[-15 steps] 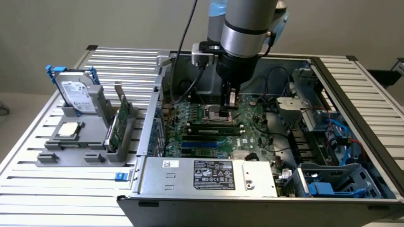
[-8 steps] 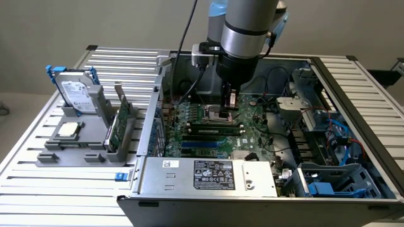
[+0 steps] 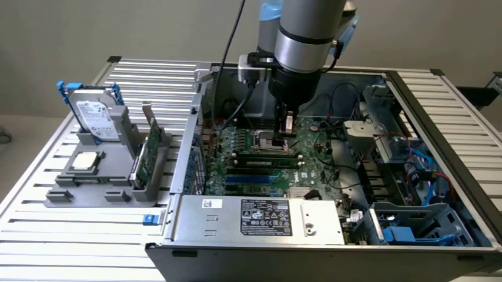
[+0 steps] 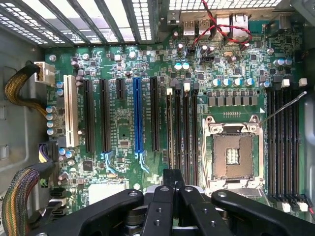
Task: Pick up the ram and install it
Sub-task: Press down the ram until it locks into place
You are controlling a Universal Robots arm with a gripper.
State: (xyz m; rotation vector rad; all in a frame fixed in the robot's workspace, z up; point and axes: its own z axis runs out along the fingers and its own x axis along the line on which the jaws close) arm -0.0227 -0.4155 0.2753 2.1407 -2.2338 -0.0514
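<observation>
Jaws closed, gripper [image 4: 172, 189] low inside the open computer case [image 3: 259, 217], just above the motherboard [image 4: 123, 108] beside the empty processor socket [image 4: 232, 156]. Nothing is between the fingers; the ram is not in hand. Judgement: light, stiff, fragile stick; hold by the long edges, clear of the chips. Holder [image 3: 102, 170] on the table [image 3: 47, 223] carries a hard drive [image 3: 96, 114].
</observation>
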